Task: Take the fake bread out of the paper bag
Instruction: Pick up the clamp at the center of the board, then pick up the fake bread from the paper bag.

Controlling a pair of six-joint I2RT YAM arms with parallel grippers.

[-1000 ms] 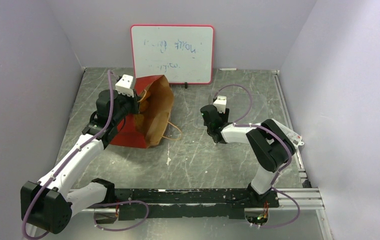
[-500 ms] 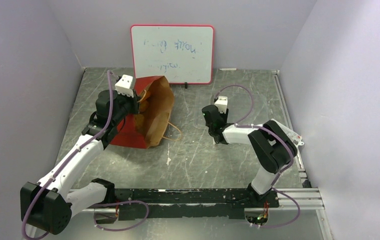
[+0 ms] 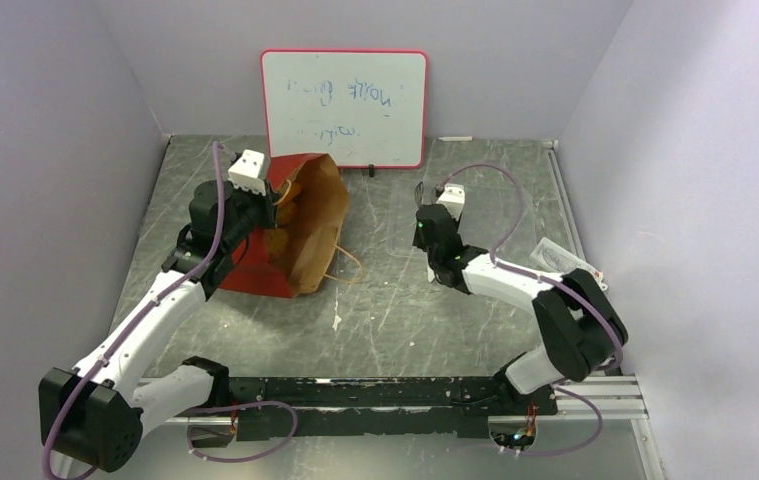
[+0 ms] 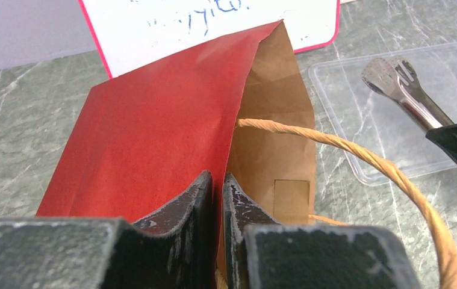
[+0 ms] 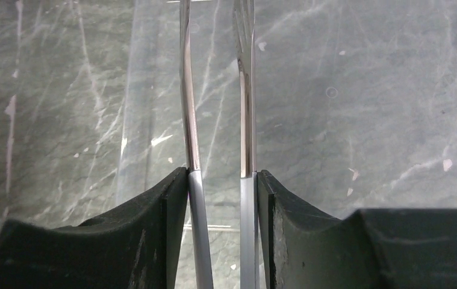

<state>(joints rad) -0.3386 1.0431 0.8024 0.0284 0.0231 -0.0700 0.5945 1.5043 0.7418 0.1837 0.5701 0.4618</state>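
The paper bag lies on its side left of centre, red outside, brown inside, its mouth facing right. My left gripper is shut on the bag's upper edge; one finger presses the red face and the other the brown lining. An orange loop handle arcs out of the mouth. The fake bread shows inside. My right gripper is shut on metal tongs, one tong arm against each finger. The tongs' tips hang over a clear plastic tray.
A red-framed whiteboard leans on the back wall behind the bag. A small clear packet lies near the right edge. A second loop handle trails on the table right of the bag. Grey walls close in on three sides.
The right arm has risen a little, its elbow swinging right. Its jaws have narrowed onto the tongs. The left arm and the bag have stayed put.
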